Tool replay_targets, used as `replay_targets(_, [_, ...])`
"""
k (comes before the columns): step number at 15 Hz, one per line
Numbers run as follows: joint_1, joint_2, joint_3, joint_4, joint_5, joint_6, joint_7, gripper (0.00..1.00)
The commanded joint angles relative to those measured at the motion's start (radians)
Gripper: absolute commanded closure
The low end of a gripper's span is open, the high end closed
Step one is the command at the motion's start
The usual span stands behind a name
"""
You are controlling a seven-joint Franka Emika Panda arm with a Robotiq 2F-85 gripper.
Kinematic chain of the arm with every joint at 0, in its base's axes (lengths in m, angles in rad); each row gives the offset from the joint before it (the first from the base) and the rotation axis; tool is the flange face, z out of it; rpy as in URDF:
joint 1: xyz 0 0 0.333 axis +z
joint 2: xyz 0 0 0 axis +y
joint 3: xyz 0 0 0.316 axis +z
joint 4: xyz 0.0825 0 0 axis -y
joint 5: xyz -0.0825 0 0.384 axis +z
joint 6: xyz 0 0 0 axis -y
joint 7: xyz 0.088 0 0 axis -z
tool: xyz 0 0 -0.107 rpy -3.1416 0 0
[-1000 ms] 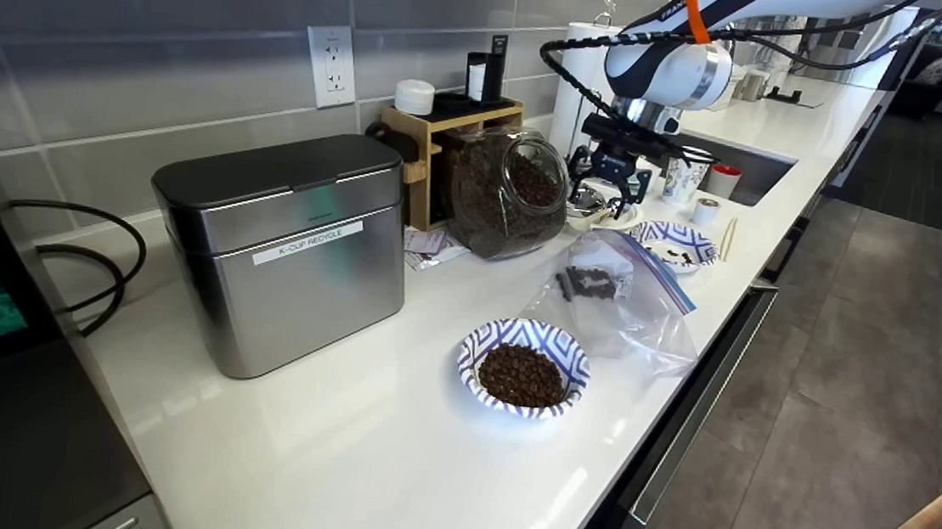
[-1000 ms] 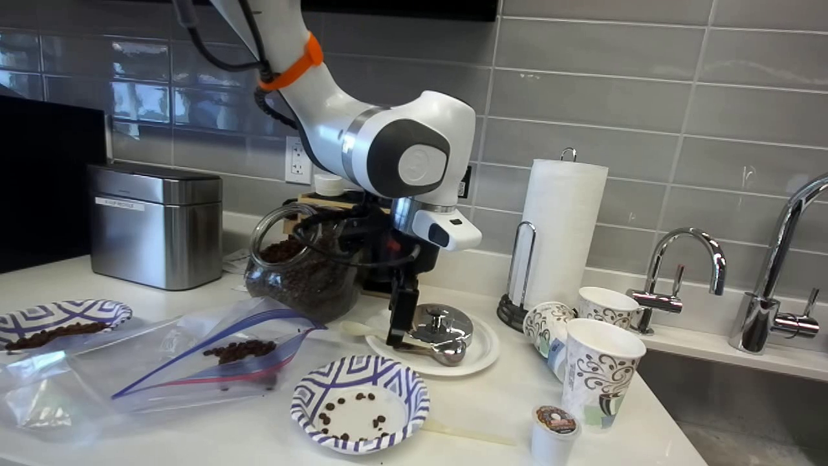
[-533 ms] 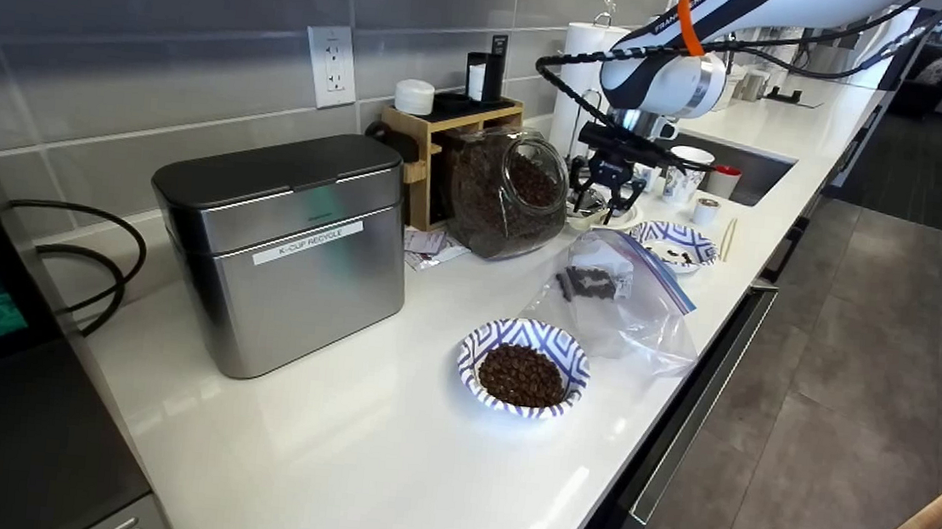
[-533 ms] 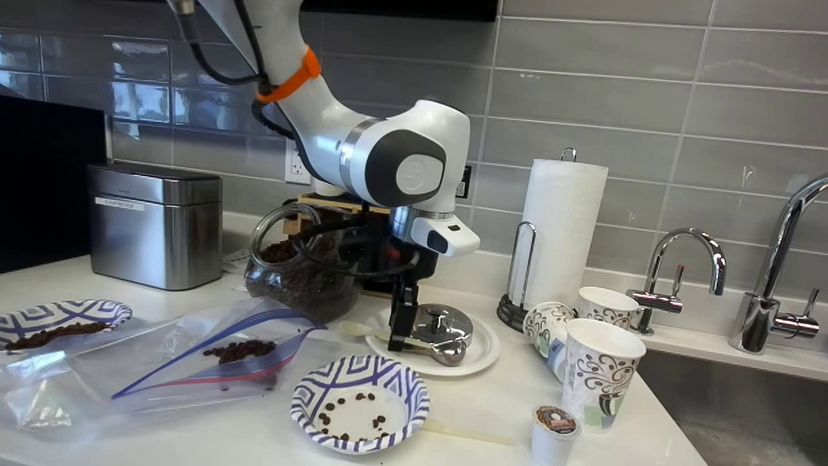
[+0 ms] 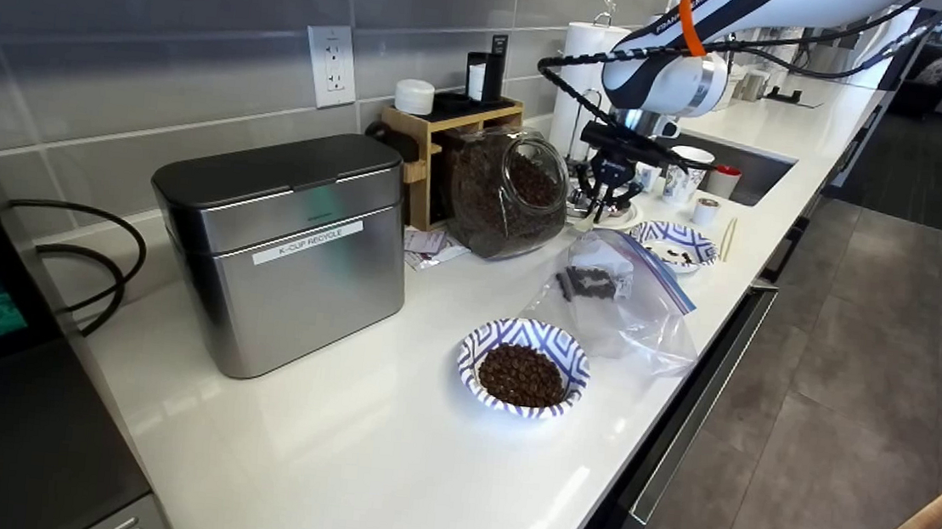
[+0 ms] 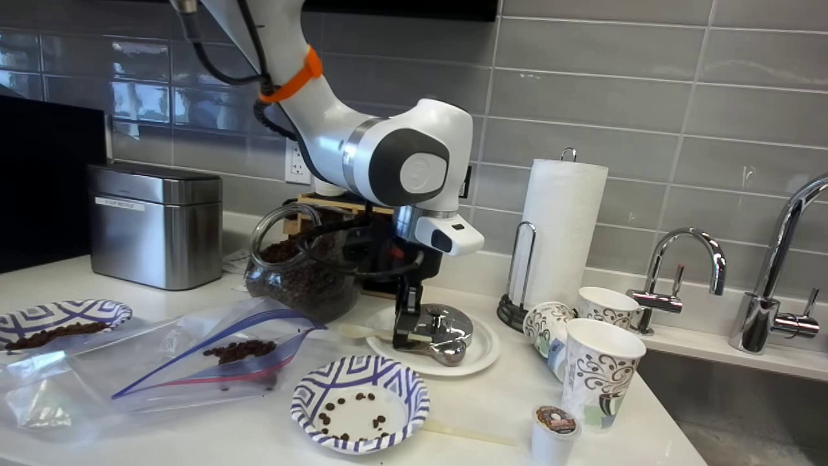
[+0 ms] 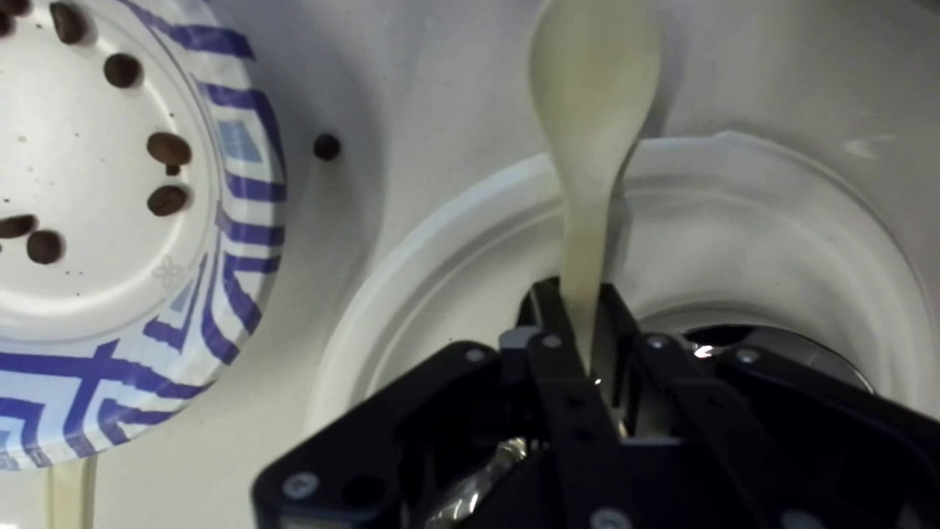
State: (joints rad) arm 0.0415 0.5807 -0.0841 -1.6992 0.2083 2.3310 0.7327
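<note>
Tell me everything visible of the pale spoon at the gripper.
The pale spoon is cream-coloured, perhaps wood or plastic, its oval bowl tapering into a narrow handle. It lies roughly level, the gripper apparently closed on the handle. The bowl juts past the rim of the white plate; whether the spoon touches that is unclear.

The tool [image 7: 578, 294] was black, the spoon [image 7: 593, 81] pale cream, and the plate [image 7: 771, 228] plain white. Each paper bowl [image 6: 360, 414] bore blue-violet geometric bands on white; coffee beans [image 7: 169, 149] were dark brown. The paper cups [image 6: 601, 369] showed brown scrollwork on white; the strap [image 6: 296, 81] was orange, the wall tiles [image 6: 588, 120] grey.
</note>
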Motion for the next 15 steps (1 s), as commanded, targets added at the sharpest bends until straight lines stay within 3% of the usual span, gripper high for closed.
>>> replay_targets(1, [0.003, -0.009, -0.008, 0.004, -0.009, -0.014, 0.014, 0.97])
replay_targets(4, [0.005, -0.034, -0.018, -0.001, -0.005, -0.029, 0.056, 0.97])
replay_targets(9, [-0.027, -0.143, 0.014, -0.046, 0.046, -0.114, 0.016, 0.97])
replay_targets(15, [-0.041, -0.314, 0.063, -0.213, 0.211, 0.048, -0.033, 0.97])
